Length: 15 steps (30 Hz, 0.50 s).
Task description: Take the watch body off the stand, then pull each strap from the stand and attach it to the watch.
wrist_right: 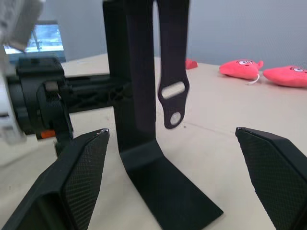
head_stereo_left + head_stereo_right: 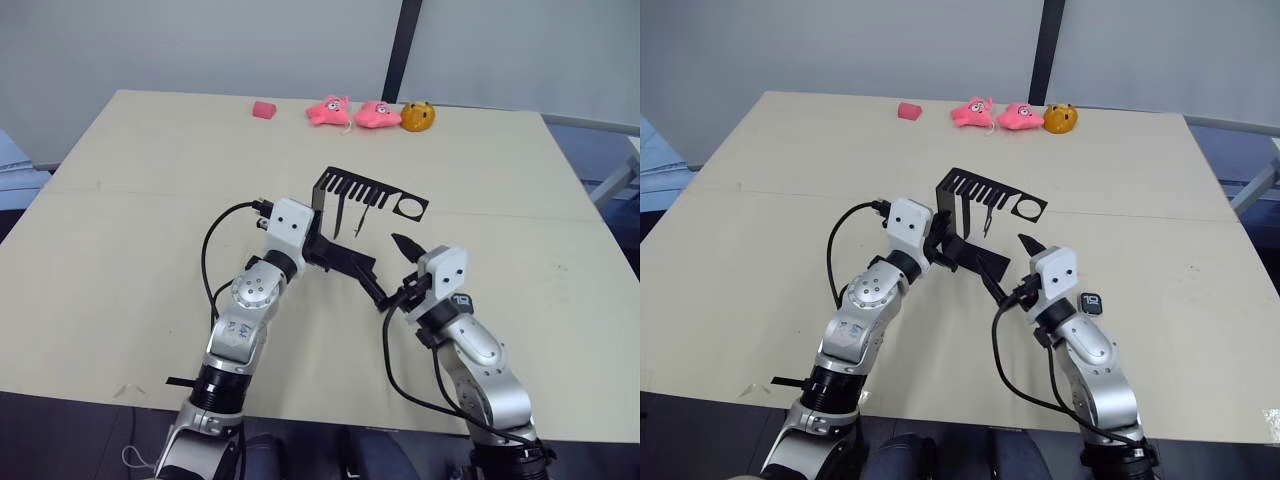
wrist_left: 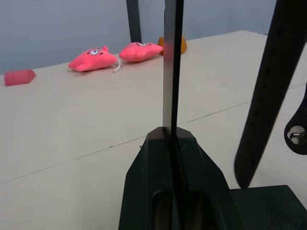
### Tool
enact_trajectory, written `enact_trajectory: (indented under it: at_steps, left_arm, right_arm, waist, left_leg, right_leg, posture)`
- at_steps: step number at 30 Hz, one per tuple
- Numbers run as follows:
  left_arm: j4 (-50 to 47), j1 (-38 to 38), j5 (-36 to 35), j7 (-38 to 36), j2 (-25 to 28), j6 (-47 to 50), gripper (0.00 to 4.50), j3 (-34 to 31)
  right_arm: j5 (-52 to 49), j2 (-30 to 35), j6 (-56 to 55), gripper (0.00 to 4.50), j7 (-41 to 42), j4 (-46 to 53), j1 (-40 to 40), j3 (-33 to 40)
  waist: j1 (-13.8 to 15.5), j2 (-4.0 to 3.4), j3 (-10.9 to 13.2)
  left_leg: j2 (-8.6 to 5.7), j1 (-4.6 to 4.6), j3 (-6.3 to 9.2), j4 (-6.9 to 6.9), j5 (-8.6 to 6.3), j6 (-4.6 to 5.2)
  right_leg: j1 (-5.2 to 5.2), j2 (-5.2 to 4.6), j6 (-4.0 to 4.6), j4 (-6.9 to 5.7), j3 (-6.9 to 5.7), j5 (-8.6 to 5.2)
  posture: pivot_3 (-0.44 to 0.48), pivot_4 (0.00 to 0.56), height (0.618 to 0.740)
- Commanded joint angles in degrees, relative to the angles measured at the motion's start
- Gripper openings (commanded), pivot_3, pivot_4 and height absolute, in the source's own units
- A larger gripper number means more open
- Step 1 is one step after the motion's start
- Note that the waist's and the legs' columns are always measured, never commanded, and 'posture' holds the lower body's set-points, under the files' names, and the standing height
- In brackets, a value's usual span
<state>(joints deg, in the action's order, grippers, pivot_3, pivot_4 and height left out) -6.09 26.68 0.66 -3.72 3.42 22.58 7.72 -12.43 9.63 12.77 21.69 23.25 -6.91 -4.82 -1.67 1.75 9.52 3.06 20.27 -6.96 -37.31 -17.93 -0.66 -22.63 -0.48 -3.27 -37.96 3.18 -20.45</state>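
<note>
While your right gripper (image 1: 172, 177) moves with fingers spread before the stand (image 1: 136, 100), its nearer strap (image 1: 171, 62) hangs straight ahead, long axis vertical. Your left gripper (image 3: 171, 143) pinches the upright strip; plush toys (image 2: 350, 112) line the worktop's (image 2: 150, 200) far edge.

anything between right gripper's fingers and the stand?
Nothing. The right wrist view shows bare table between the open right gripper and the stand, its foot reaching toward the fingers.

The two head eyes looked forward and down over the tabletop (image 2: 120, 200) from well back, while both wrist cameras sat close to the stand (image 1: 139, 96), facing the far edge's pink plush toys (image 3: 91, 58), which all views shared.
</note>
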Motion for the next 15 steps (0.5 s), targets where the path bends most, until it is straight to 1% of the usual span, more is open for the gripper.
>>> enact_trajectory:
  at_steps: [1, 7, 15]
  left_arm:
    - [-2.8, 0.77, 2.25, 3.01, -0.1, -1.62, 0.07, -1.77]
    - [-2.77, 0.2, 3.06, 4.74, -0.46, -0.48, 0.07, -2.85]
    - [-1.74, 0.37, 2.66, 4.82, -1.09, -0.26, 0.07, -3.22]
  right_arm:
    - [2.1, -1.11, 2.41, 4.5, -4.06, 3.51, -2.49, -0.78]
    - [5.1, -3.6, 7.47, 4.5, -9.07, 1.18, -8.53, -1.54]
    - [8.6, -7.49, 8.78, 4.5, -13.18, -8.81, -16.55, -2.31]
  waist:
    - [-0.06, 0.0, 0.0]
    - [-0.05, 0.0, 0.0]
    - [-0.13, 0.0, 0.0]
  left_leg:
    - [-0.01, 0.01, 0.0, -0.01, 0.0, 0.0]
    - [-0.01, 0.03, -0.01, -0.03, 0.0, 0.02]
    - [-0.01, 0.04, -0.04, -0.04, 0.0, 0.02]
  right_leg:
    - [0.0, -0.01, 0.0, 0.01, 0.0, 0.0]
    - [-0.04, -0.02, 0.0, -0.02, 0.0, 0.0]
    - [-0.05, -0.02, 0.0, -0.02, 0.0, 0.0]
  posture:
    - [0.0, 0.15, 0.74]
    - [0.0, 0.15, 0.74]
    - [0.0, 0.15, 0.74]
